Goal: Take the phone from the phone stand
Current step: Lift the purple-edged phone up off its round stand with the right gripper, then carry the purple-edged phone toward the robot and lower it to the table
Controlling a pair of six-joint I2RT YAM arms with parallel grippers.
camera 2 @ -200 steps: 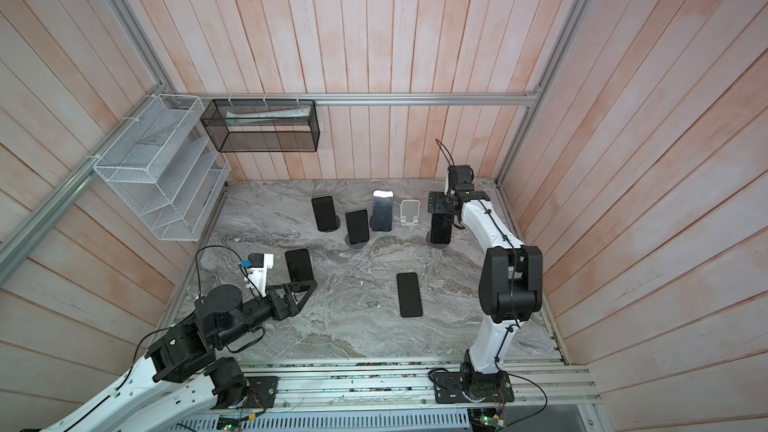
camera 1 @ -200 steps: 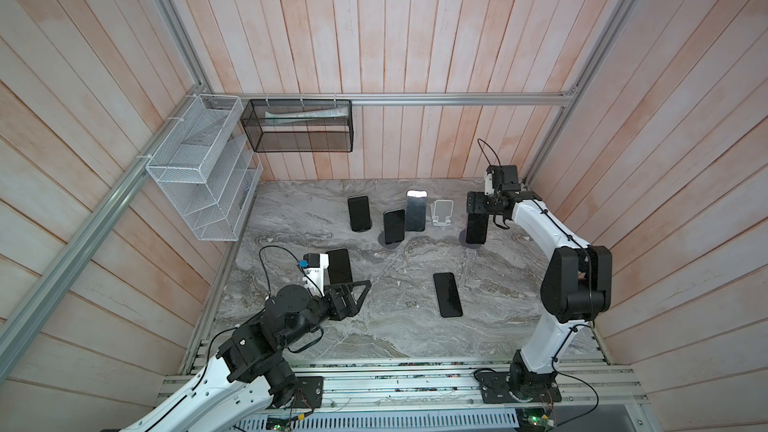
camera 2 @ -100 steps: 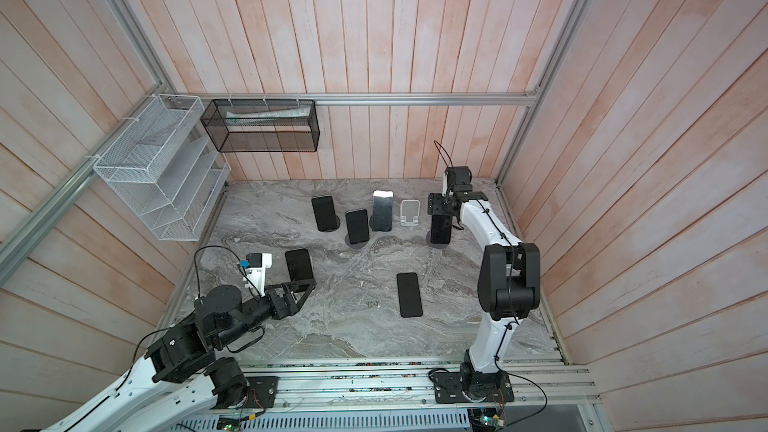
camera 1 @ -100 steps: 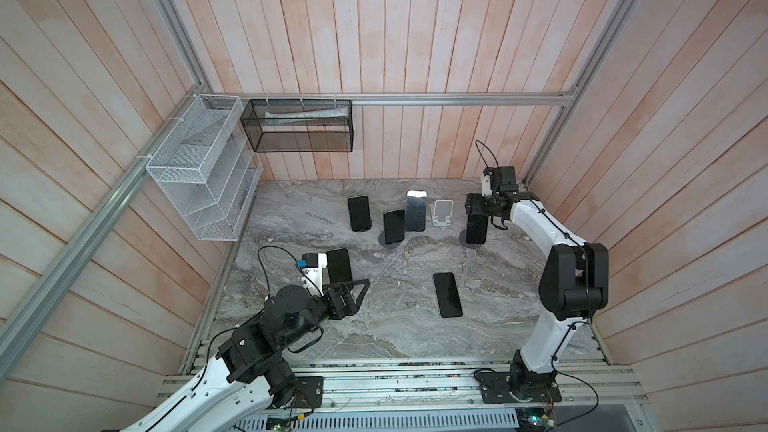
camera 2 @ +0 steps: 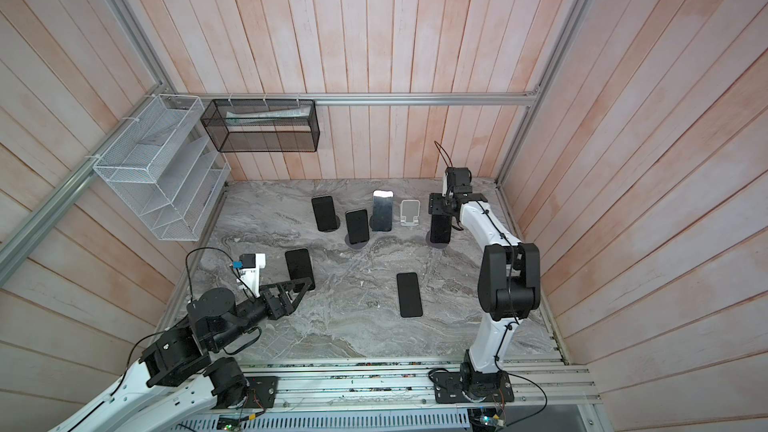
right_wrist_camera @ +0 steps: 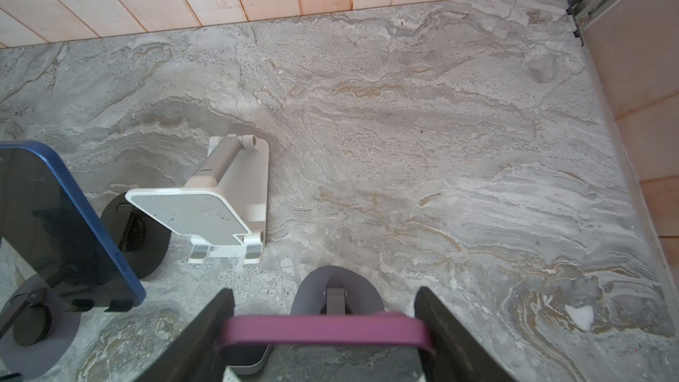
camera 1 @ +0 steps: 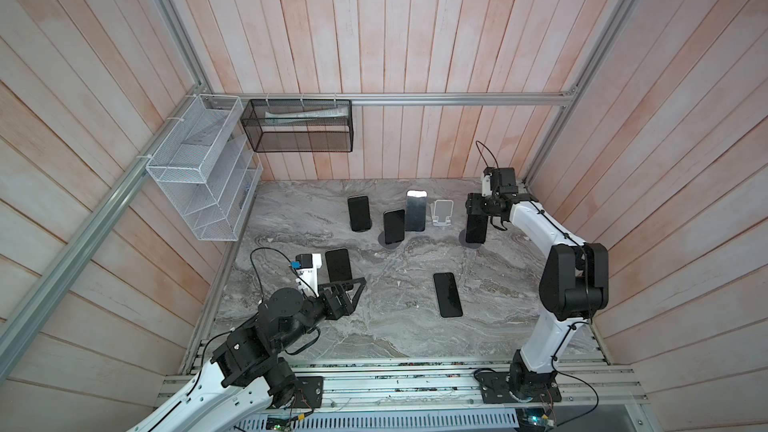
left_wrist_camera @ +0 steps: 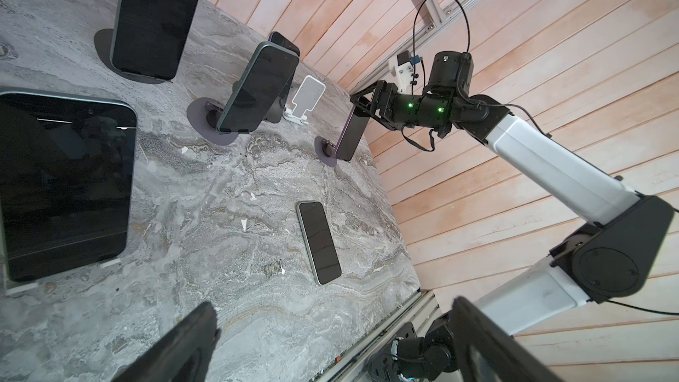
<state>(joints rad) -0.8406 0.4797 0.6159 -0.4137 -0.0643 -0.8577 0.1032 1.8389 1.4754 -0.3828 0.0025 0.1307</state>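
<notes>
Mid-grasp at the far right, pinching the phone (right_wrist_camera: pixel 323 330) across its top edge with the right gripper (right_wrist_camera: pixel 324 299); next, lift up and clear of the stand (right_wrist_camera: pixel 352 288) without tipping it.

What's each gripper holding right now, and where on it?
The right gripper pinches the purple phone by its two side edges near the top; the phone sits on its stand. The left gripper is open, holding nothing.

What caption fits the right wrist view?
Right gripper, jaws clamped on both edges of the purple phone seated on its grey stand; empty white stand nearby.
</notes>
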